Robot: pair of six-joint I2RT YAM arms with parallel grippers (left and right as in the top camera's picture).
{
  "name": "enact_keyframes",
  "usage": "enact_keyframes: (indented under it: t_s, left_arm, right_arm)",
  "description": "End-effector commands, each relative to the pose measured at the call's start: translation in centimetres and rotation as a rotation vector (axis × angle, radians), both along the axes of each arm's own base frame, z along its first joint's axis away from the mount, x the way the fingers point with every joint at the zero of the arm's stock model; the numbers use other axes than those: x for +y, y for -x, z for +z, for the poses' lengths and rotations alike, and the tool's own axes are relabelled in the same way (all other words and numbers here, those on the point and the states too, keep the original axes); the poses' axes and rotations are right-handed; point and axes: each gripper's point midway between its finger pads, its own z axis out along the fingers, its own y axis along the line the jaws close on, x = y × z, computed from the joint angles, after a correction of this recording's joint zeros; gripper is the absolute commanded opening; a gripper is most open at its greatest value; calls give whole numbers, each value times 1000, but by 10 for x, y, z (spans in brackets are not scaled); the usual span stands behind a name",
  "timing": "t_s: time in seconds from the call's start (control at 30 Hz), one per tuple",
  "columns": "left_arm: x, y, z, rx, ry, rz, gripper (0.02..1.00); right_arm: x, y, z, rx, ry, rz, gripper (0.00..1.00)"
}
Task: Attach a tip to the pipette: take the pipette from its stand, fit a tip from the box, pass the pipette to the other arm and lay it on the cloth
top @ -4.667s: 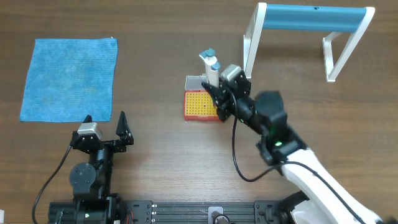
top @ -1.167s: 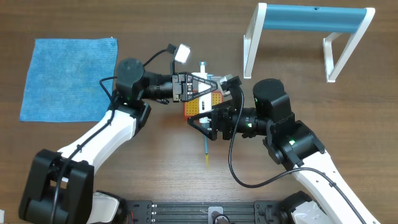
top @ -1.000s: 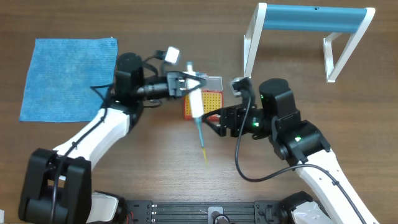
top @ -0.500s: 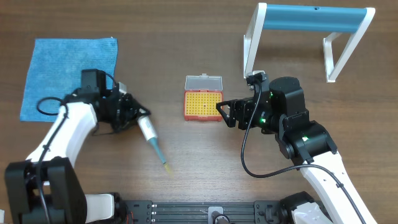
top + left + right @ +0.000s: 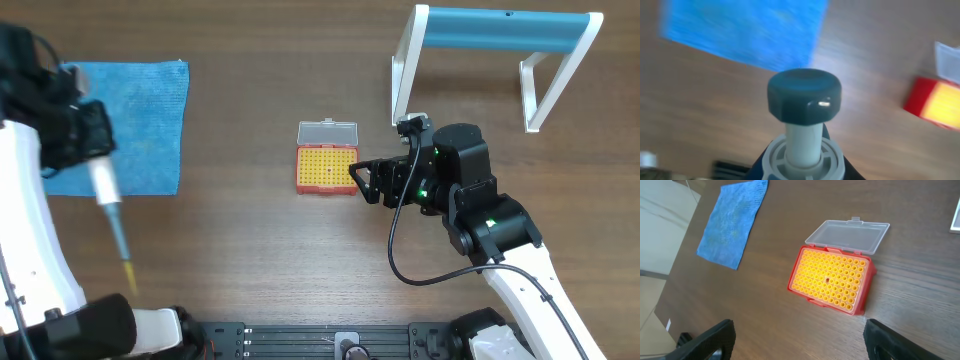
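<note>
Far left of the top view, the left gripper (image 5: 80,135) clamps the pipette (image 5: 103,183) near the edge of the fuzzy blue cloth (image 5: 140,100). The right gripper (image 5: 362,182) gapes beside the open red tip box (image 5: 326,168).

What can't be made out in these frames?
Top view: tip too small to judge its seating on the pipette; height above the table unreadable.
Left wrist view: pipette body hidden behind its own plunger knob; cloth blurred.
Right wrist view: right gripper cut off by the bottom edge.
</note>
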Motion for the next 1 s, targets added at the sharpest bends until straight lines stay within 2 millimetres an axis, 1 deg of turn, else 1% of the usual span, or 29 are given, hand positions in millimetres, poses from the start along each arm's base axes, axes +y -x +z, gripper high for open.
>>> enact_keyframes:
  t_s: [0.03,0.1,0.23,0.27,0.4,0.43,0.5,0.6,0.73,0.8,0.83,0.9,1.0]
  left_arm:
    - [55,-5,-3,155,-257,-15,27]
    - [61,-11,-14,196,-265,-25,27]
    - [76,-30,-46,281,-286,-53,29]
    - [82,-40,-63,318,-291,-86,29]
    - [91,-65,-101,355,-281,-140,29]
    - [94,-75,-117,363,-281,-161,29]
    - [99,-87,-131,370,-282,-198,29]
    - [106,-110,-144,338,-290,-199,29]
    - [107,-152,-146,242,-260,-241,29]
    - [109,-164,-147,216,-254,-242,27]
    - [104,-172,-151,191,-224,-262,29]
    - [100,-179,-160,172,-184,-267,29]
    - [91,-184,-179,150,-81,-273,29]
  right_arm:
    - [-3,-5,7,14,-27,-50,836]
    - [-3,-5,6,26,-35,-60,838]
    - [-3,-5,6,44,-50,-76,840]
    - [-3,-5,6,47,-52,-78,842]
    - [-3,-5,6,66,-68,-96,847]
    - [-3,-5,6,75,-75,-104,844]
    - [-3,-5,6,87,-85,-116,847]
    - [-3,-5,6,102,-98,-130,858]
    - [-2,-6,7,123,-118,-153,871]
    - [-2,-6,8,119,-122,-154,879]
    - [-2,-7,9,115,-124,-154,884]
    - [-2,-8,10,110,-126,-153,888]
    - [-2,-8,10,108,-126,-154,888]
